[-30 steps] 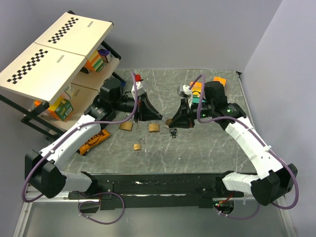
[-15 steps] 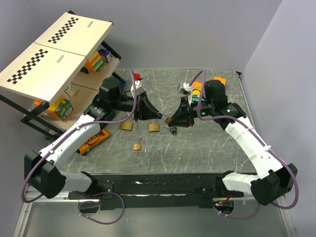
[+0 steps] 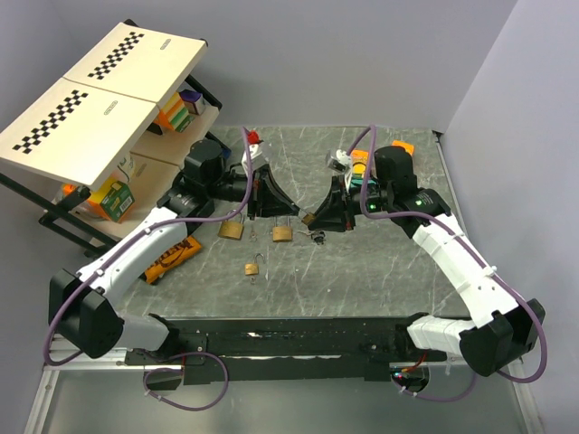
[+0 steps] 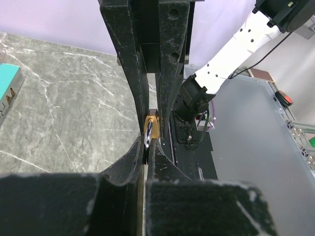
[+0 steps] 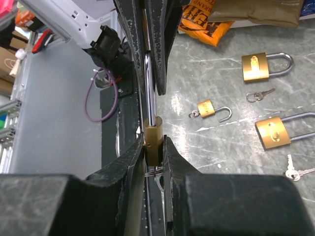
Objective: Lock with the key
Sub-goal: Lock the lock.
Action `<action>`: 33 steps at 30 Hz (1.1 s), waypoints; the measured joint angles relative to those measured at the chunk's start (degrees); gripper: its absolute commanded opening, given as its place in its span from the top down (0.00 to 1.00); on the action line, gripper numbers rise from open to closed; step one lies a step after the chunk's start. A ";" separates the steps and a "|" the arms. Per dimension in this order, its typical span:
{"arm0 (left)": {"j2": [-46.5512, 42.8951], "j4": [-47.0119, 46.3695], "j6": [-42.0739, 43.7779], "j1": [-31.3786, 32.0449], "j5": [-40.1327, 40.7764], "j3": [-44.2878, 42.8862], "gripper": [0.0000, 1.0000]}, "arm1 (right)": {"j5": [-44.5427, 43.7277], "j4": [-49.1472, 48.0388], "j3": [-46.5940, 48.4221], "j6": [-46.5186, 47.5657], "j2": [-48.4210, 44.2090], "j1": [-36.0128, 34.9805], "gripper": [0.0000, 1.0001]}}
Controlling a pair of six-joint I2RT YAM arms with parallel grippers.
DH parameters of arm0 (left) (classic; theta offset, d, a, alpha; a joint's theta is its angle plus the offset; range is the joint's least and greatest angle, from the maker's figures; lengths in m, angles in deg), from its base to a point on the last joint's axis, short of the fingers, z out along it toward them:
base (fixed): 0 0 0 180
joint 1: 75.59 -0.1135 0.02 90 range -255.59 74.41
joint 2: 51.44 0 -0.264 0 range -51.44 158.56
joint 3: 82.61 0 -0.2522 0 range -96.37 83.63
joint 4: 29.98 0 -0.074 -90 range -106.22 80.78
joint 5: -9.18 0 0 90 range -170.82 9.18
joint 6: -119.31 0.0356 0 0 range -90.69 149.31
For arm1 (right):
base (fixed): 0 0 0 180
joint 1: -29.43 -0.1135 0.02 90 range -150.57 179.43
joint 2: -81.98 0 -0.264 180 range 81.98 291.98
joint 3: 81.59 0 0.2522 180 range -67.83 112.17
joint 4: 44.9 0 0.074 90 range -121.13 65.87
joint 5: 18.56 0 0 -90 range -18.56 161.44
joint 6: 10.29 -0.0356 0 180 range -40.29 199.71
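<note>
Padlock (image 5: 153, 139): brass, held between the two grippers.
Left gripper (image 4: 147, 150): jaws pinching its shackle.
Right gripper (image 5: 154, 149): jaws clamped on its body.
Key (image 3: 315, 237): just under that body.

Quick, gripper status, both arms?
Left gripper: closed on the shackle of the padlock.
Right gripper: closed on the same padlock's brass body.

Two arms on show: glossy white shell links (image 3: 145, 246) between chunky black joint housings (image 3: 80, 318), with thin purple cables (image 5: 86, 96) looping alongside. A small green light (image 3: 372, 207) glows on the right forearm. The matte black fingers (image 5: 64, 206) are scuffed with pale flecks.
</note>
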 measured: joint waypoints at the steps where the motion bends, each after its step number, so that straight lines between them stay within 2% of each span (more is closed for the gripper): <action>1: 0.17 0.35 0.04 -0.11 0.00 -0.31 0.99 | -0.07 0.26 -0.04 0.44 -0.02 0.00 1.00; 3: 0.63 0.79 0.04 -0.31 -0.24 -0.83 0.98 | -0.39 0.48 -0.22 1.53 -0.35 0.00 1.00; 5: 1.55 2.01 0.22 -0.74 -0.96 -1.84 0.90 | -1.16 0.20 -1.11 2.45 -1.20 0.11 1.00; 6: 2.10 2.97 0.26 -0.85 -1.20 -2.43 0.70 | -1.75 0.13 -1.62 2.73 -1.68 0.15 1.00; 10: 4.07 3.45 -1.53 -1.53 0.81 -3.54 0.17 | -3.82 -1.84 -3.93 2.78 -3.96 0.42 1.00; 12: 4.92 2.60 -5.42 -2.36 3.10 -3.54 0.07 | -5.97 -4.24 -5.35 1.57 -5.73 0.76 1.00; 17: 4.94 -4.48 -18.69 -4.37 10.47 -1.36 0.01 | -14.34 -11.10 -9.09 -3.06 -9.03 1.77 1.00; 18: 4.94 -5.92 -20.85 -4.48 11.72 -0.72 0.04 | -15.89 -12.26 -9.46 -3.89 -9.16 1.79 1.00; 22: 5.38 -10.45 -31.56 -3.69 18.29 1.25 0.04 | -24.11 -16.28 -10.23 -6.73 -9.20 1.77 1.00; 28: 9.20 -10.38 -38.07 0.37 26.60 -3.02 0.01 | -32.44 -18.60 -10.23 -7.52 -9.09 1.05 1.00; 31: 10.97 -9.03 -39.26 2.05 29.40 -5.27 0.06 | -35.08 -19.17 -10.23 -7.02 -8.76 -0.26 1.00; 33: 11.93 -7.65 -39.32 2.99 30.80 -6.69 0.15 | -36.54 -19.37 -10.23 -6.67 -8.46 -1.07 1.00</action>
